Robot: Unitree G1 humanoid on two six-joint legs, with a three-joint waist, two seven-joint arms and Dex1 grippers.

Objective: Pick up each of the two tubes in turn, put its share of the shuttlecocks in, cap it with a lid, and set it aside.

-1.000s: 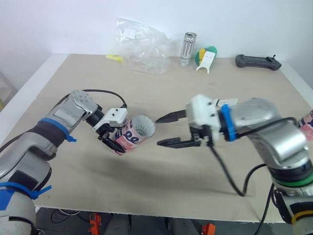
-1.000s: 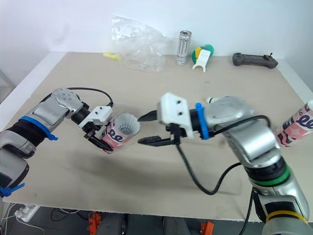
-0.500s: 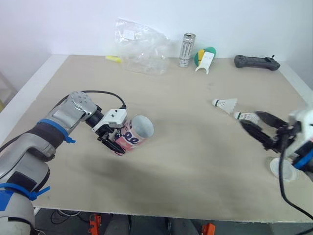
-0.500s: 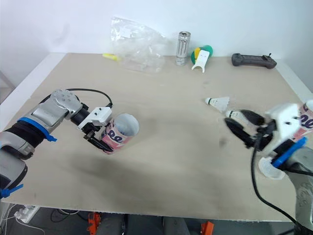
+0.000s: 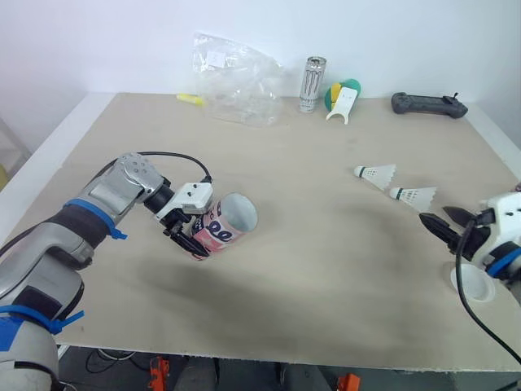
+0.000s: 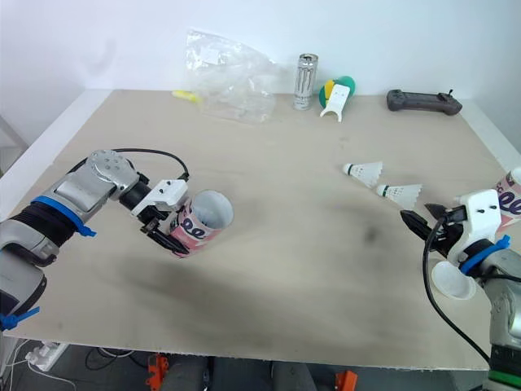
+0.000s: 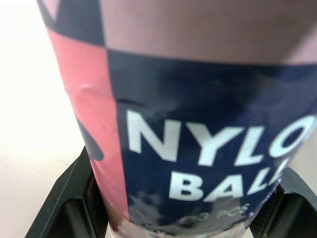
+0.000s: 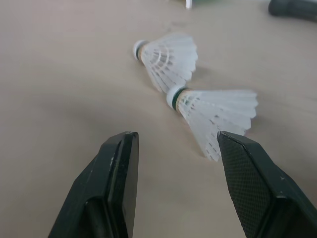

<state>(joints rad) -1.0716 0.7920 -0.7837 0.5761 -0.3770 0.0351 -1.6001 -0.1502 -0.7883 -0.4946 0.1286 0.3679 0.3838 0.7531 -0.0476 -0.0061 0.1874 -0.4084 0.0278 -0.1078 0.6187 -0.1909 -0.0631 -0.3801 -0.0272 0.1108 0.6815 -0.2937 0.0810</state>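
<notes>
Pink tube [image 5: 224,223] clamped tilted by left gripper [image 5: 189,232], mouth ready for loading; far from it, right gripper [image 8: 176,141] gapes beside a shuttlecock [image 8: 213,116].

The left claw [image 5: 194,236] is closing around the tube [image 5: 228,221], whose open mouth is facing across the desk [image 5: 309,277] toward the right claw [image 5: 440,218]. The right claw is hovering well apart from it, fingers spread. The nearer shuttlecock [image 5: 413,195] is lying just ahead of the right claw's tips, and the farther shuttlecock [image 5: 375,173] is lying just beside that one, on its far side. A lid [image 5: 480,289] is lying behind the right claw, beneath its wrist. Far beyond both claws, along the desk's back edge, a plastic bag [image 5: 236,77] is sitting beyond the left claw, a can [image 5: 312,83] is standing between, and a remote [image 5: 429,103] is lying beyond the right claw.
</notes>
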